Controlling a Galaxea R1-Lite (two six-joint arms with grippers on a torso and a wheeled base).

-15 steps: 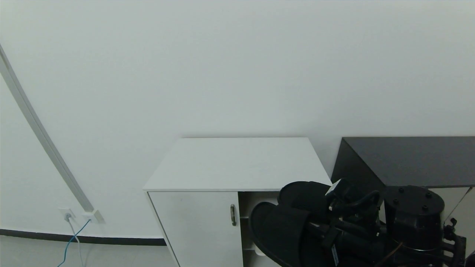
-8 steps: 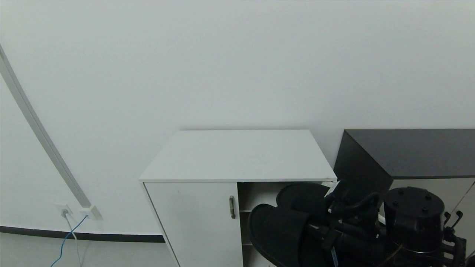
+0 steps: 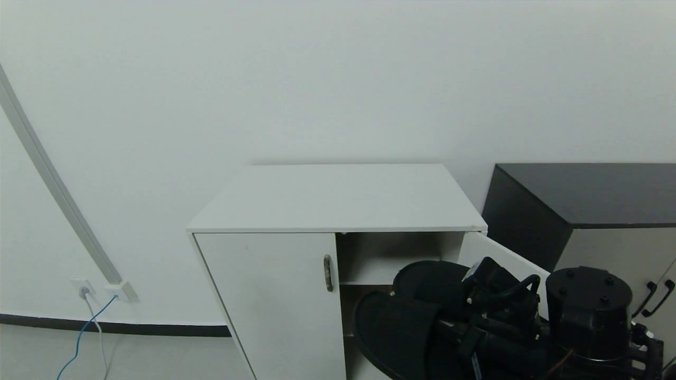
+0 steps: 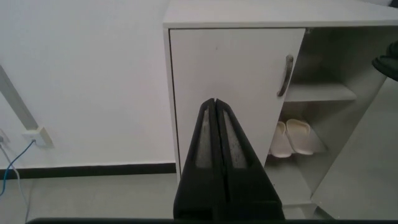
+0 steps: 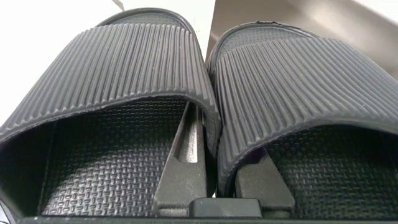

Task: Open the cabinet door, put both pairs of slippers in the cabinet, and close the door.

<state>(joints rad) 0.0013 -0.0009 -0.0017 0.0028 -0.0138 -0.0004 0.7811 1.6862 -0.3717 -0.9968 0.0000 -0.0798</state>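
At lower right, my right gripper [image 5: 219,168] clamps black ribbed rubber slippers [image 3: 401,327] that might snag the open white cabinet door [image 3: 475,250].

L pincer [image 4: 214,107] closed; R pincer [image 5: 219,146] clamps black slippers [image 5: 124,74].
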